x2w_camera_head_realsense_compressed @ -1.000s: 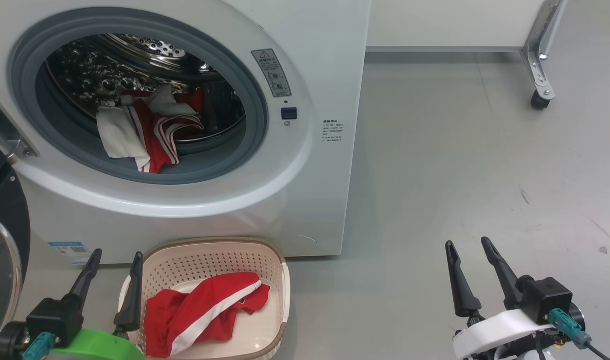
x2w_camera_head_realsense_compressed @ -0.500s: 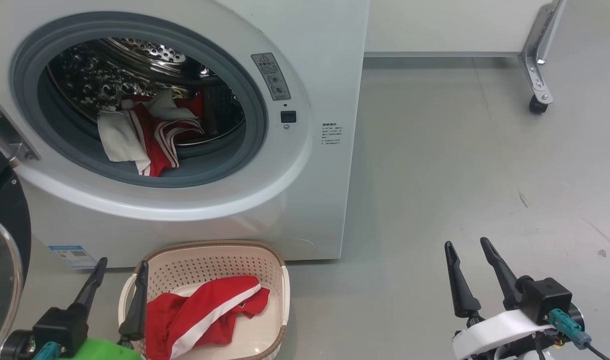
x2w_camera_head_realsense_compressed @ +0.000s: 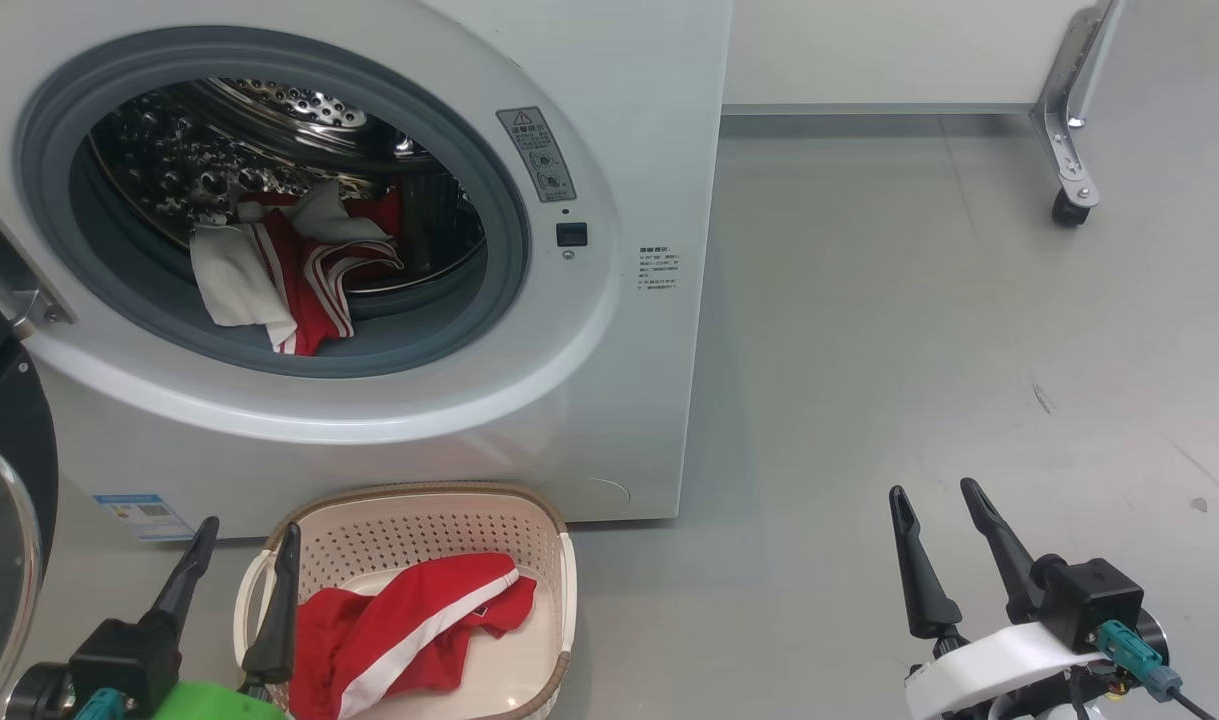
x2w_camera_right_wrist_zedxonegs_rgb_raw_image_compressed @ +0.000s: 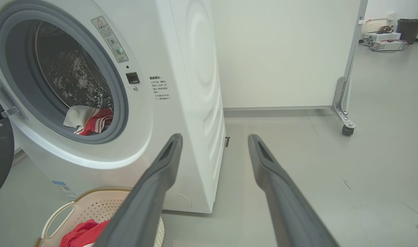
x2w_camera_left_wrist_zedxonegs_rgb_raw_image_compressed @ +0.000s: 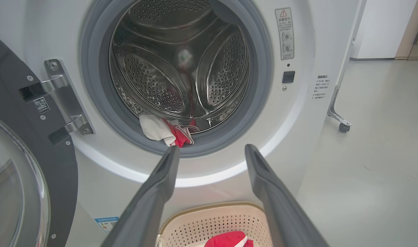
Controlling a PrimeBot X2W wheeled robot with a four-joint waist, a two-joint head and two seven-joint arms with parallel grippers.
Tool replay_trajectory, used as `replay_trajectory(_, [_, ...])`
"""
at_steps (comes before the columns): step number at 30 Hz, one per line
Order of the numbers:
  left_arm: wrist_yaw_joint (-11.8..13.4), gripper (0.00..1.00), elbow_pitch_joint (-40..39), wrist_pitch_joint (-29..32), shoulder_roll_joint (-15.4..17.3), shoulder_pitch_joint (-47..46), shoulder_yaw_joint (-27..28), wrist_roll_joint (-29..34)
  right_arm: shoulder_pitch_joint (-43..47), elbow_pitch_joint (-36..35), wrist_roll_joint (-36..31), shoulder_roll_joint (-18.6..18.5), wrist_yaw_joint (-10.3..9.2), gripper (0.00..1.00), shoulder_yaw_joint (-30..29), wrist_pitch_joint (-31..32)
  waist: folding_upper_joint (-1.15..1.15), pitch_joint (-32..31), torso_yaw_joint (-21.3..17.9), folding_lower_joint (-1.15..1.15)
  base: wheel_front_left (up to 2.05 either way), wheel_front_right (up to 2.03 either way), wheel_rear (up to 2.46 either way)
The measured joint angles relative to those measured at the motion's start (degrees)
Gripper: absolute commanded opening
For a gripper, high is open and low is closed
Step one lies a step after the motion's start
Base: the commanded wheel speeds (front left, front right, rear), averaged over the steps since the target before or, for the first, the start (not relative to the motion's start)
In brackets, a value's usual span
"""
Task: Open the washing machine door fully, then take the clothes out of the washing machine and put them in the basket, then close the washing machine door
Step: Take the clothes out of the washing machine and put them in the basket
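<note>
The door (x2w_camera_head_realsense_compressed: 14, 440) stands swung wide at the left edge, so we judge that step done. One red garment (x2w_camera_head_realsense_compressed: 409, 630) lies in the basket (x2w_camera_head_realsense_compressed: 419, 495) at bottom centre. More clothes (x2w_camera_head_realsense_compressed: 289, 270) lie at the drum's lip in the washer (x2w_camera_head_realsense_compressed: 629, 150), upper left. Our left fingers (x2w_camera_head_realsense_compressed: 184, 580) are spread and empty beside the basket, and our right fingers (x2w_camera_head_realsense_compressed: 917, 560) are the same at lower right. Unloading looks about half done, and closing the door is left.
</note>
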Motion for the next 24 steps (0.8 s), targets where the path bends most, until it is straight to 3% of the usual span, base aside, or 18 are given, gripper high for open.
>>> replay_trajectory(12, [-0.5,1.0,-0.4,0.0,-0.1,0.7,0.7,0.7,0.0,0.0,-0.2,0.0,0.45,1.0,0.5,0.0,0.0,0.6,-0.2,0.0,0.0,0.0,0.0])
replay_trajectory(24, [-0.6,1.0,0.0,0.0,1.4,-0.1,0.9,0.9,-0.4,-1.1,-0.7,0.4,0.49,1.0,2.1,0.0,0.0,5.4,-1.2,0.0,0.0,0.0,0.0])
